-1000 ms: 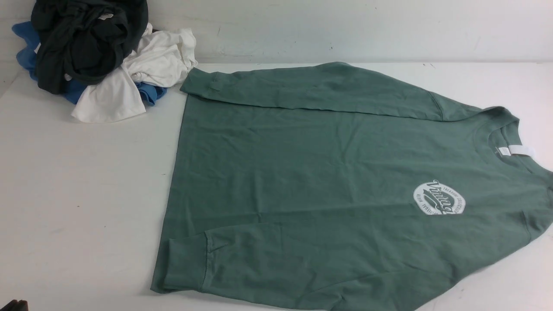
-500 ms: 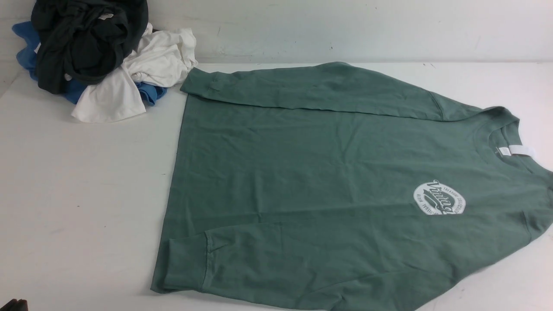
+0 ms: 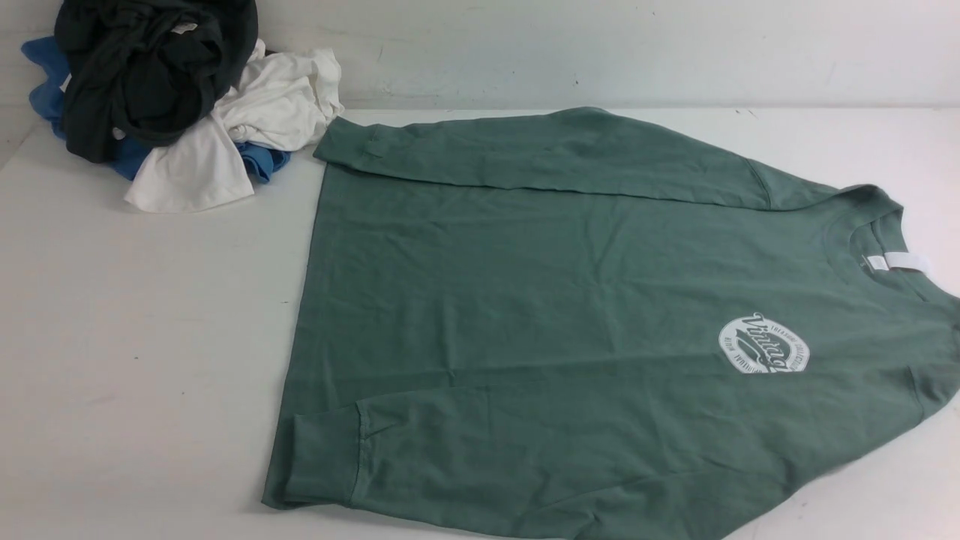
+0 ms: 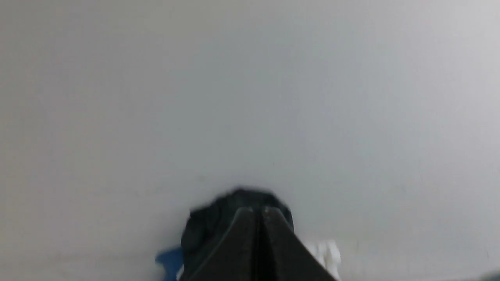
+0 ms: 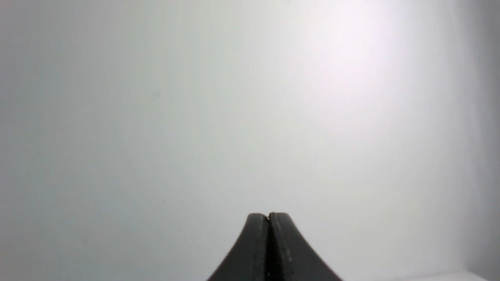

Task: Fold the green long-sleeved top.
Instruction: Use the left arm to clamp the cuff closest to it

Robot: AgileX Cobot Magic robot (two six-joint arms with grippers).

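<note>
On the table (image 3: pixel 142 352), the green long-sleeved top (image 3: pixel 570 322) lies flat, both sleeves apparently turned in; body folds remain. The left claw (image 4: pixel 256 212) and right claw (image 5: pixel 268 215) are closed, empty, off the cloth.

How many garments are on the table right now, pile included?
4: the green long-sleeved top spread flat centre-right; in the far-left pile, a dark garment on top, a white one beside it, a blue one underneath. The pile may hide more.
</note>
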